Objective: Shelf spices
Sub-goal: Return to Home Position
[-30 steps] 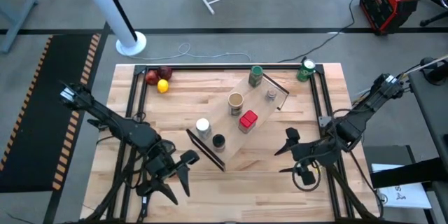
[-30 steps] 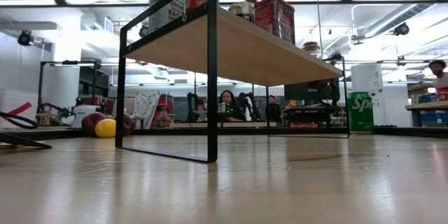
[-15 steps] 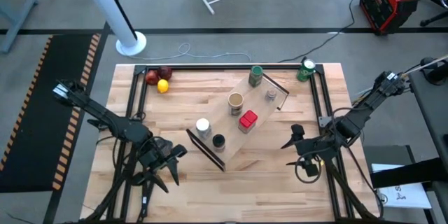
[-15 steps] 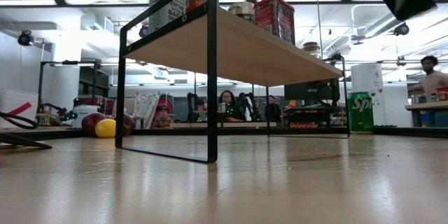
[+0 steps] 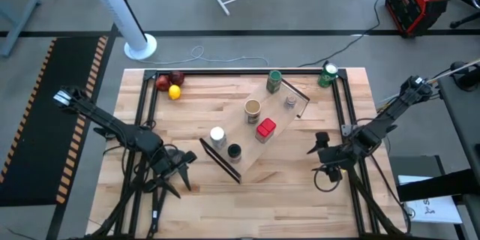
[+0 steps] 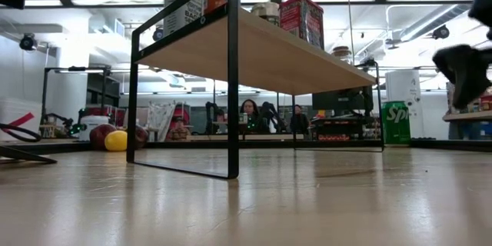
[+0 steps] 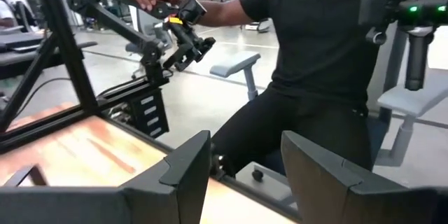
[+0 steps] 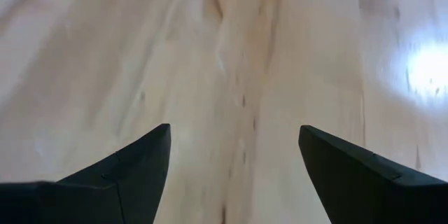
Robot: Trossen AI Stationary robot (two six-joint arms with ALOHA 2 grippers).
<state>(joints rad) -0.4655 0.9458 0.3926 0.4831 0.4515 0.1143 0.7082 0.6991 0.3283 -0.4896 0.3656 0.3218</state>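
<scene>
The shelf (image 5: 247, 154) lies slantwise in the middle of the table, and the low view shows its board (image 6: 261, 50) on black bars. Six spice jars stand upright on it: white top (image 5: 217, 133), black top (image 5: 234, 151), tan top (image 5: 253, 107), red square top (image 5: 265, 128), green top (image 5: 274, 81), silvery top (image 5: 290, 102). My left gripper (image 5: 180, 172) (image 7: 245, 175) is open near the table's near-left part, left of the shelf. My right gripper (image 5: 318, 146) (image 8: 234, 161) is open over bare wood, right of the shelf.
A green can with a white top (image 5: 328, 73) stands at the far right corner. Red and yellow fruit (image 5: 171, 86) lie at the far left corner. A black frame (image 5: 225, 73) borders the table. A person (image 7: 315, 63) sits beyond the near edge.
My left gripper drew back from beside the shelf's near end toward the table's left edge and turned slightly. My right gripper pulled a little toward the right edge, and in the low view its arm came down into the picture. The jars and shelf stayed put.
</scene>
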